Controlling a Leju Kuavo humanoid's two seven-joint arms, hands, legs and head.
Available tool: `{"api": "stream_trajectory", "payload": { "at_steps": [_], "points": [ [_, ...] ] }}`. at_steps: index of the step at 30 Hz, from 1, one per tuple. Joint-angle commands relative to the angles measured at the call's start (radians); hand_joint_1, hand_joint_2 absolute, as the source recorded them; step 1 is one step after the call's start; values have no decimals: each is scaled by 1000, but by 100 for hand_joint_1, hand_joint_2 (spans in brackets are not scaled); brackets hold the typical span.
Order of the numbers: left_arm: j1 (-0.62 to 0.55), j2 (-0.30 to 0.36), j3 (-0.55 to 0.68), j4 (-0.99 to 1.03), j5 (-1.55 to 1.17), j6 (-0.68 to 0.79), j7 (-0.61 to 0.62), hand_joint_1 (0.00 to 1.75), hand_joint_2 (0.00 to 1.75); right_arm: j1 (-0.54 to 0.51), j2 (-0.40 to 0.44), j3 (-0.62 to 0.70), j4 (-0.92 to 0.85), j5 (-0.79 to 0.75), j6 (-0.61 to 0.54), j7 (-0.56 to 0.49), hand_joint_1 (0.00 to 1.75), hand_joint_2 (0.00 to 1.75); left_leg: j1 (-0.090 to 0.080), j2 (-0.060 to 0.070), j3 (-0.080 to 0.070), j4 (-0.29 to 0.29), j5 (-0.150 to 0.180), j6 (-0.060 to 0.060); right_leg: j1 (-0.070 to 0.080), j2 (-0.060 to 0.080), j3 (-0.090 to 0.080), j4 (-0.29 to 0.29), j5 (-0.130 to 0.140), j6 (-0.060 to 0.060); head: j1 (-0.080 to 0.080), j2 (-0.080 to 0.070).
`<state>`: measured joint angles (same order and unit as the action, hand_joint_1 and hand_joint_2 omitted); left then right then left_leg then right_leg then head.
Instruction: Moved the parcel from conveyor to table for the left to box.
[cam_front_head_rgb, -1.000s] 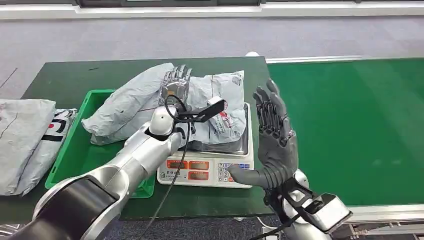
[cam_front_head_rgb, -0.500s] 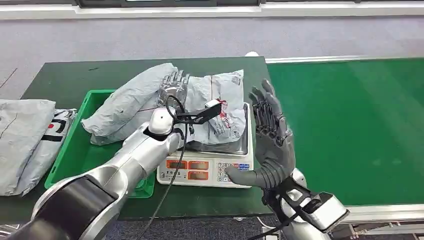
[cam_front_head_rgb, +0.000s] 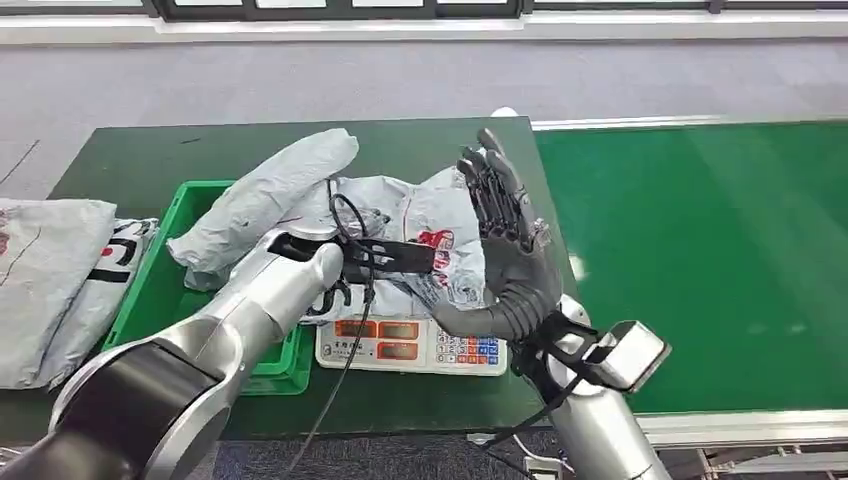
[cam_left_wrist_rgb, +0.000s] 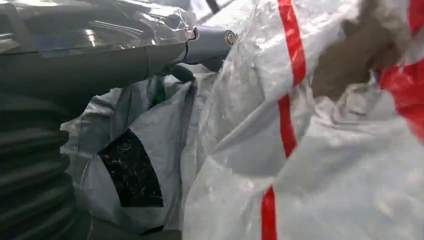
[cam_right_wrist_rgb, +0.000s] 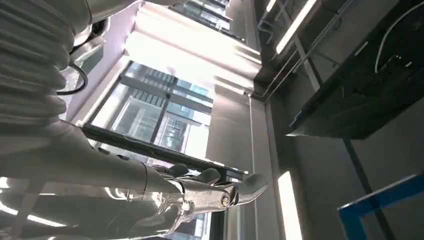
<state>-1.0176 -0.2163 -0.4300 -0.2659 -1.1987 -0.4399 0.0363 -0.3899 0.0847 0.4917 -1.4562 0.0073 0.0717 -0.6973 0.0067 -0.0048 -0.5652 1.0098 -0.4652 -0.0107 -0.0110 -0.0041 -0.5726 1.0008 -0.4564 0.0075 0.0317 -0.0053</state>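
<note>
The parcel (cam_front_head_rgb: 430, 215) is a crumpled grey-white bag with red print, lying over the scale (cam_front_head_rgb: 410, 345) on the dark green table (cam_front_head_rgb: 140, 150). My left hand (cam_front_head_rgb: 335, 292) is turned on its side at the parcel's near left edge and presses against it, the fingers open under the wrist. In the left wrist view the thumb (cam_left_wrist_rgb: 205, 42) lies over the parcel (cam_left_wrist_rgb: 320, 150), which presses close against the hand. My right hand (cam_front_head_rgb: 508, 235) stands upright and open, fingers spread, palm toward the parcel's right edge; I cannot tell if it touches.
A green crate (cam_front_head_rgb: 135, 300) sits left of the scale, with another grey parcel (cam_front_head_rgb: 265, 190) lying across its far corner. More grey bags (cam_front_head_rgb: 50, 270) lie at the table's left end. The green conveyor belt (cam_front_head_rgb: 700, 250) runs along the right.
My left hand, which was held above the parcel, has moved down and turned onto its side. The parcel has bunched up and shifted left. My right hand moved forward and left, up to the parcel.
</note>
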Motion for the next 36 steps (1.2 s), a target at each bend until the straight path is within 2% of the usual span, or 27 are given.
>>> {"api": "stream_trajectory", "payload": {
  "at_steps": [1, 2, 8, 11, 14, 18, 21, 24, 26, 31, 34, 36],
  "points": [
    [41, 11, 40, 63, -5, 12, -38, 26, 175, -77, -34, 18, 145, -38, -15, -1, 0, 175, 0, 4, 0, -4, 4, 0, 0, 4, -1, -4, 5, 0, 0, 0],
    [38, 9, 28, 57, -18, 53, -45, 175, 175, -80, -41, 21, 148, -48, -21, -1, 0, 175, -1, 3, 1, -3, 2, 0, 0, 3, 0, -3, 3, 0, 0, 0],
    [11, -1, 5, 11, -57, 324, -53, 175, 175, -61, -86, 30, 131, -75, -39, -1, 0, 175, 0, -1, -2, -2, 5, 2, 0, -3, -1, -3, 4, 0, 0, 0],
    [4, 2, -1, 6, -75, 489, -51, 175, 175, -79, -96, 42, 152, -96, -50, -1, 0, 175, 0, 1, -3, 0, 4, 1, 0, -1, -4, -2, 4, 0, 0, 0],
    [14, 12, -12, -33, -127, 866, -24, 175, 175, -100, -88, 76, 192, -122, -106, -1, 0, 175, 0, 1, -7, 0, 4, 1, 1, 0, -7, -1, 5, 0, 0, 0],
    [19, 14, -19, -45, -140, 908, -20, 175, 175, -95, -79, 84, 189, -115, -121, -1, 0, 175, 0, 2, -9, 0, 5, 0, 1, 1, -10, -1, 5, 0, 0, 0],
    [44, 25, -10, -113, -135, 1092, -59, 175, 175, -54, -68, 90, 151, -84, -177, -1, 0, 175, 0, 2, -9, -2, 5, 0, 0, 1, -10, -2, 5, -1, 0, 0],
    [54, 31, 11, -155, -104, 1138, -100, 175, 175, -20, -69, 87, 107, -63, -199, -1, 0, 175, 0, 2, -12, -1, 5, 0, 1, 1, -13, -1, 5, -1, 0, 0],
    [95, 49, 53, -280, -53, 1138, -150, 175, 175, 32, -67, 75, 45, -24, -219, -1, 0, 175, 0, 1, -13, -1, 5, 0, 1, 0, -14, -2, 4, -1, 0, 0],
    [98, 56, 54, -286, -48, 1136, -155, 175, 175, 47, -67, 75, 32, -17, -220, -1, 0, 175, 0, 2, -14, -1, 4, 0, 1, 1, -14, -1, 4, -1, 0, 0],
    [161, 76, 112, -433, -17, 1138, -189, 175, 175, 86, -56, 33, -12, 31, -206, -1, 0, 175, 0, 3, -14, -1, 5, 0, 1, 2, -15, -1, 5, -1, 0, 0],
    [214, 117, 148, -543, 50, 1138, -220, 175, 175, 162, -46, -20, -101, 87, -167, 13, 0, 175, 0, 2, -14, -2, 5, 0, 0, 1, -15, -1, 4, 0, 0, 0]
  ]
}}
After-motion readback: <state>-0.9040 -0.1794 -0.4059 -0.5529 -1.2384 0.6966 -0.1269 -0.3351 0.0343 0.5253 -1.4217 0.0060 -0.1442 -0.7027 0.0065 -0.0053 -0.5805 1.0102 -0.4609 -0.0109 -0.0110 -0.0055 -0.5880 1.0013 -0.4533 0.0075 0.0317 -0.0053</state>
